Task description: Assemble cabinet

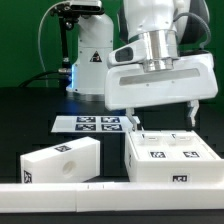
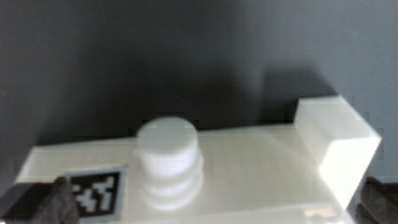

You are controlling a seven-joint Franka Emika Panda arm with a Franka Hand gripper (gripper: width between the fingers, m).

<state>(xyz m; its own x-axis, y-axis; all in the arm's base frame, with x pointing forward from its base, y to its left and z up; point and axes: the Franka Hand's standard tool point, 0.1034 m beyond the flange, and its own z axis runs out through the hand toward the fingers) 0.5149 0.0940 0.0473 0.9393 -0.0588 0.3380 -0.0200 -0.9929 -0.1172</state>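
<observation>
Two white cabinet parts with black-and-white tags lie on the black table. A wide boxy part [image 1: 170, 157] lies at the exterior view's right, and a smaller block [image 1: 60, 160] with a round spot on its front lies at the left. My gripper [image 1: 160, 116] is open, its fingers spread wide and hovering just above the wide part's far edge. In the wrist view a white part [image 2: 249, 160] with a round peg [image 2: 169, 160], a tag [image 2: 98, 192] and a raised block [image 2: 329, 115] lies between my dark fingertips [image 2: 18, 203]. My gripper [image 2: 199, 208] holds nothing.
The marker board [image 1: 95, 123] lies flat behind the parts. A long low white rail [image 1: 100, 197] runs along the front edge. The white robot base [image 1: 90, 60] with a triangle mark stands at the back, with cables beside it.
</observation>
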